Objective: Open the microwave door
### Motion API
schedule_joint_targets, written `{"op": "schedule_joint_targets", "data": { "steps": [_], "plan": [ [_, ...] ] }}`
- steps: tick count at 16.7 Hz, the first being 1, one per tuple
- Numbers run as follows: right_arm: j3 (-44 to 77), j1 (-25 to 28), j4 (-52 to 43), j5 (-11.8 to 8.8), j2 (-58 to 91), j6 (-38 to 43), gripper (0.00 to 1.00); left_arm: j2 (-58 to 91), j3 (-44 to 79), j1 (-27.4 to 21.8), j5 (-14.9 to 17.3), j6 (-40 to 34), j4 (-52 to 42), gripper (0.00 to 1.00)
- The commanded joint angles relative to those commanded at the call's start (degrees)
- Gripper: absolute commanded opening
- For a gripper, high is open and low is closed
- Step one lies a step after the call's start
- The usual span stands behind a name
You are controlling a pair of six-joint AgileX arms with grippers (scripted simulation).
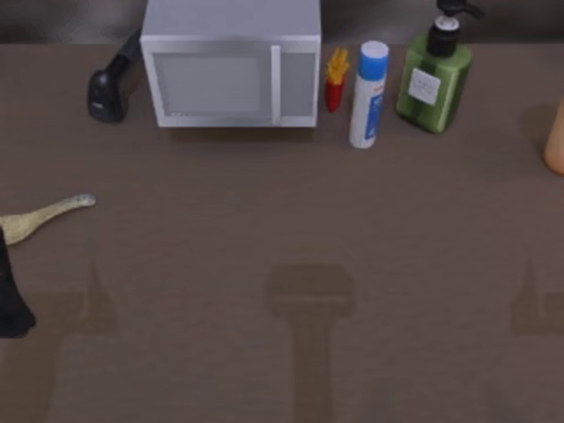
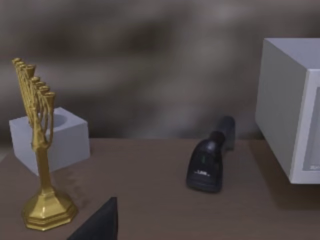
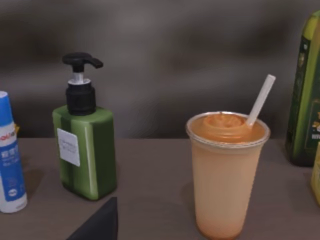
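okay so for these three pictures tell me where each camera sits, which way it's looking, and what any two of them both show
Top view: above the table, looking down on the microwave, its door shut; left arm at the left edge.
Left wrist view: on the left arm, facing the scanner, a gold candelabra; a dark claw tip shows.
Right wrist view: on the right arm, facing the orange drink; a claw tip shows.
Shared: top and left wrist both show microwave and scanner.

White-grey microwave (image 1: 231, 62) upright at table's far edge; microwave door (image 1: 210, 85) shut flush.

Orange cup (image 1: 555, 137) cut off, rt edge.
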Motion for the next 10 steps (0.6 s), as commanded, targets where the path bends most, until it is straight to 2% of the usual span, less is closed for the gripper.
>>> {"op": "schedule_joint_targets", "data": {
  "steps": [5,10],
  "plan": [
    [0.0,0.0,0.0,0.0,0.0,0.0,1.00,3.5,3.5,-1.4,-0.8,-1.2,-1.1,1.00],
    [0.0,0.0,0.0,0.0,0.0,0.0,1.00,21.4,19.9,-7.3,-4.5,-6.3,-6.6,1.00]
  ]
}}
